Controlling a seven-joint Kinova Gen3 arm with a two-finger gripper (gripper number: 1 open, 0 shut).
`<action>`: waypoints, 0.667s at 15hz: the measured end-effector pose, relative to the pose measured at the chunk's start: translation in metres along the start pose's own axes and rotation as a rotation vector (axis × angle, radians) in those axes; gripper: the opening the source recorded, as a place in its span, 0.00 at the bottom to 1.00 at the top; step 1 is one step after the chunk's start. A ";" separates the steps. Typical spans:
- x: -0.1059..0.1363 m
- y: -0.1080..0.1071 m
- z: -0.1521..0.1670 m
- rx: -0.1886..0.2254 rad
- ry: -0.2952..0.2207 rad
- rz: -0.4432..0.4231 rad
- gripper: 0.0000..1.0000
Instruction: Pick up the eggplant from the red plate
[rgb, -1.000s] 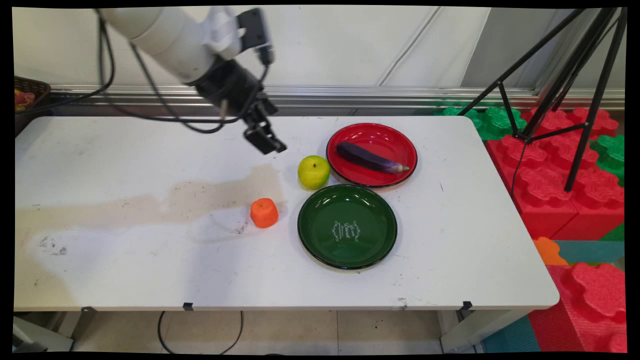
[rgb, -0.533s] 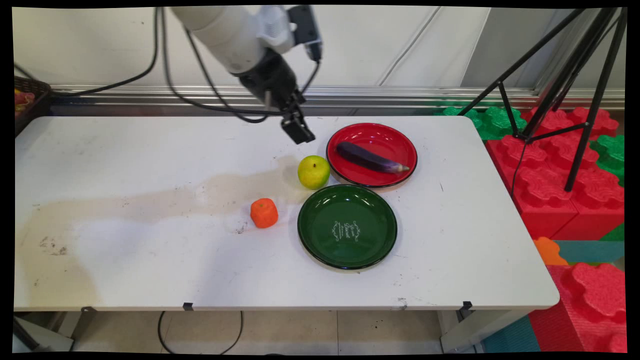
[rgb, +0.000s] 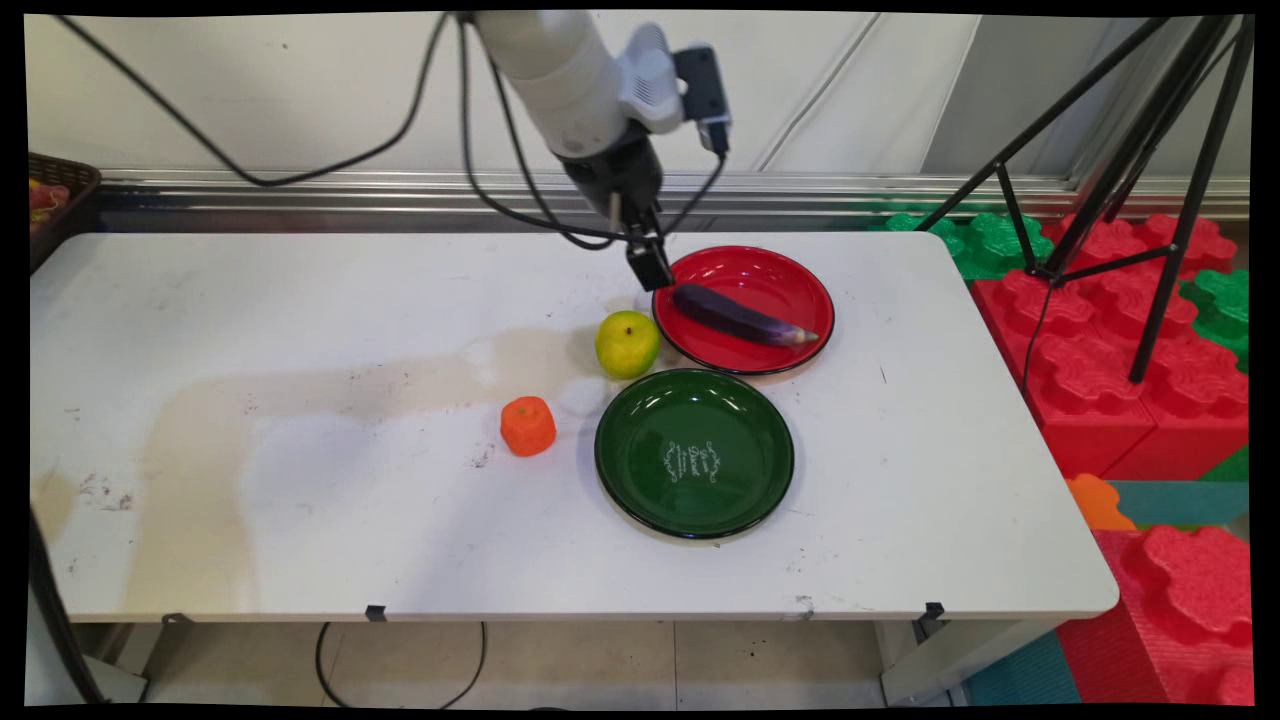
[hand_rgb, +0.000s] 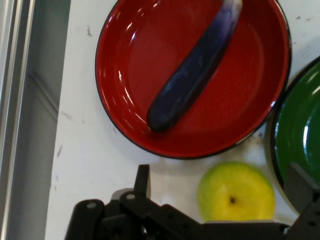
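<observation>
- Black gripper (rgb: 650, 268) hangs above the table's far side, just over the left rim of the red plate (rgb: 775, 275); its tip shows no object between the fingers.
- From the hand camera, one finger (hand_rgb: 142, 181) rises at the left and the other shows at the right edge, so the jaws stand wide apart with nothing in them.
- Purple eggplant (rgb: 742, 316) lies slantwise in the red plate, its near end close to the gripper's tip.
- Yellow-green apple (rgb: 627, 344) sits on the white table (rgb: 300, 500), just beside the red plate's left rim and just behind the green plate (rgb: 694, 455); in the hand view it lies between the two fingers' lines, well below them.
- Green plate lies bare except for white lettering at its middle, just in front of the red one.
- Small orange fruit (rgb: 528, 425) stands left of the green plate, apart from it.
- Black tripod (rgb: 1120, 150) and red and green foam blocks (rgb: 1150, 340) stand to the table's right.
</observation>
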 end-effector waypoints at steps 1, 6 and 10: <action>0.008 -0.003 0.016 -0.013 -0.014 0.026 1.00; 0.033 -0.012 0.073 -0.064 -0.052 0.119 1.00; 0.046 -0.020 0.115 -0.094 -0.077 0.171 1.00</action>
